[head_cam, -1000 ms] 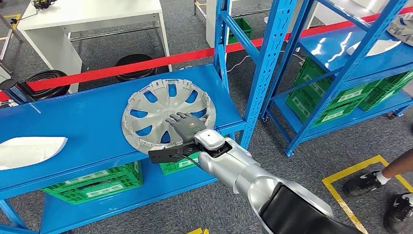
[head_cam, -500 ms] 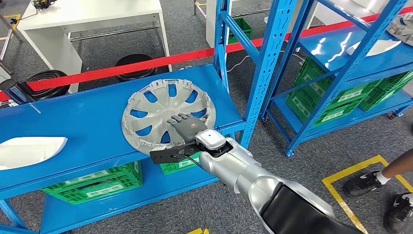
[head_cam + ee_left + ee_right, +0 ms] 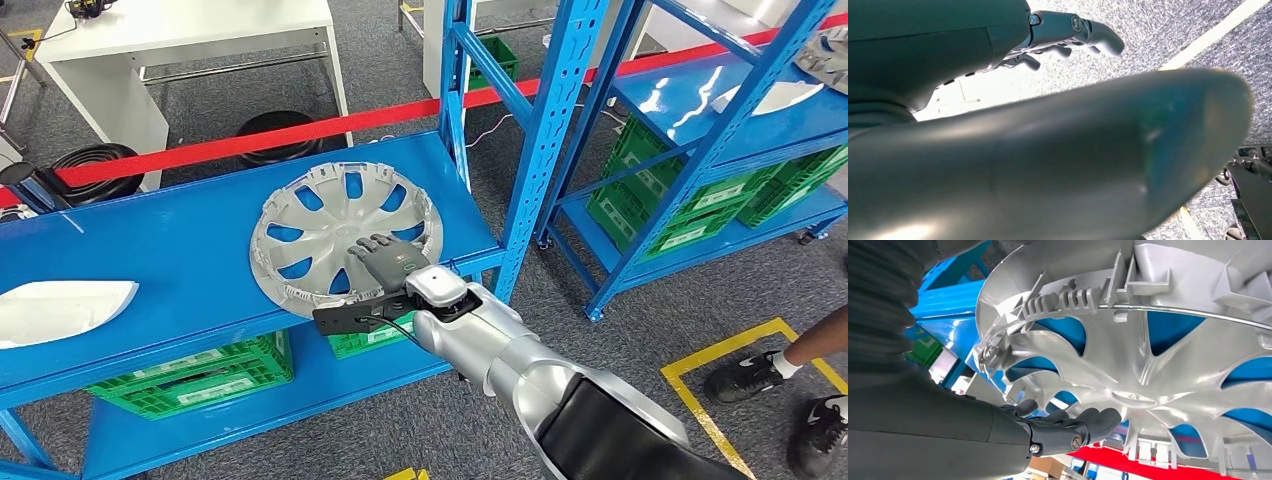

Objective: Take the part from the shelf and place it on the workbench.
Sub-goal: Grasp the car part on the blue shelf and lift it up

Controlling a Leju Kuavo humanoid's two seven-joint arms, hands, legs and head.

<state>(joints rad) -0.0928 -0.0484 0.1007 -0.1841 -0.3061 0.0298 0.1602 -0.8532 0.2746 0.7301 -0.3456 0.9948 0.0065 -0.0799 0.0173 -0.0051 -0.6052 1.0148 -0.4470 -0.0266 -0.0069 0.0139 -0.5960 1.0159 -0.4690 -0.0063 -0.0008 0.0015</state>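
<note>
Lying flat, inner side up, at centre frame on the blue shelf (image 3: pixel 180 250): silver hubcap (image 3: pixel 330 215), near the shelf's front edge and just left of a blue upright post (image 3: pixel 545 130). Reaching over its lower right rim: right hand (image 3: pixel 385 262), fingers (image 3: pixel 372 243) stretched forward over the spokes, not clenching; whether touching the plastic, cannot tell. In the right wrist view, extending toward the hub of the hubcap (image 3: pixel 1168 340), the right hand (image 3: pixel 1058 427) with dark fingertips well below the ribbed clips. In the left wrist view, hanging over grey speckled floor, left hand (image 3: pixel 1058 35) with fingers loosely curled, grasping nothing. Sitting under the shelf at lower left: green crate (image 3: pixel 200 375). Stretching across the upper frame: red barrier tape (image 3: pixel 250 145). Standing at the lower right edge beside yellow floor tape (image 3: pixel 700 365): a person's shoes (image 3: pixel 745 378).
</note>
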